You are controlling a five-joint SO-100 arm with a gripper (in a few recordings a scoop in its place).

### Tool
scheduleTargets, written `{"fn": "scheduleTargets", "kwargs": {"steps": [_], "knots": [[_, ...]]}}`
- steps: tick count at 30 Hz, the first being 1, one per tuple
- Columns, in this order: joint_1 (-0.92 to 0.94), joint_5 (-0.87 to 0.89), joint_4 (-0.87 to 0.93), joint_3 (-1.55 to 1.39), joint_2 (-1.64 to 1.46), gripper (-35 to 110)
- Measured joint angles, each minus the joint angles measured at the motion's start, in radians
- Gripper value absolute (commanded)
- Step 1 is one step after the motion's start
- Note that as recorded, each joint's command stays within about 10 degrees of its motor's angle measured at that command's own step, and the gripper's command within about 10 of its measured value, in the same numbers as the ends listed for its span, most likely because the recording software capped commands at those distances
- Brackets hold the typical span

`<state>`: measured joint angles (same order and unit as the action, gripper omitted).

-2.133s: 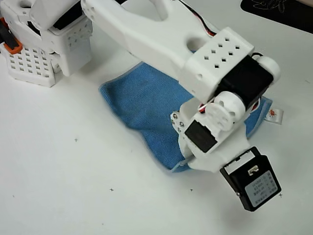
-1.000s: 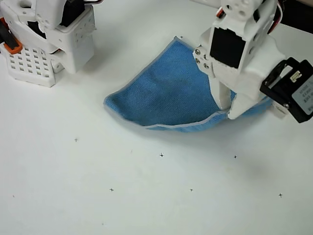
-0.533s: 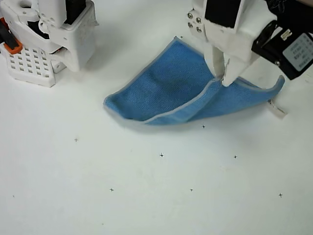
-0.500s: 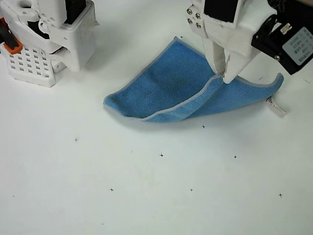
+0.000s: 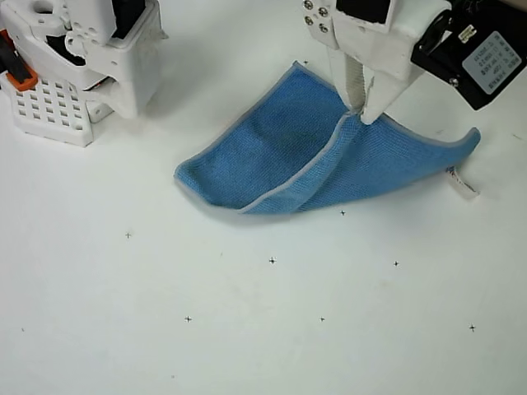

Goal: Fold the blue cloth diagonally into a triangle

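Pincer (image 5: 360, 113) white, coming down from top of overhead view, fingers pinched on a corner of the blue cloth (image 5: 280, 156). White tabletop (image 5: 247, 329) dotted with small cross marks. Cloth lies upper centre, partly doubled over, grey-edged fold running diagonally; right corner curls up. Small white tag (image 5: 463, 182) at cloth's right edge.

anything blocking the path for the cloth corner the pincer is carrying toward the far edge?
Nothing visible. The pincer pinches a grey-edged corner of the mid-blue textured microfibre cloth, already partly folded over itself. Beyond it, toward the picture's top, only bare white table shows. The white robot base sits well off to the left in the overhead view.
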<state>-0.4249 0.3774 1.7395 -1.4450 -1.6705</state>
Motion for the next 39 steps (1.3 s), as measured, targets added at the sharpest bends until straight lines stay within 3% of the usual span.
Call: {"fn": "scheduleTargets", "kwargs": {"steps": [39], "knots": [[-0.255,0.209,-0.123,-0.460,-0.252,0]]}}
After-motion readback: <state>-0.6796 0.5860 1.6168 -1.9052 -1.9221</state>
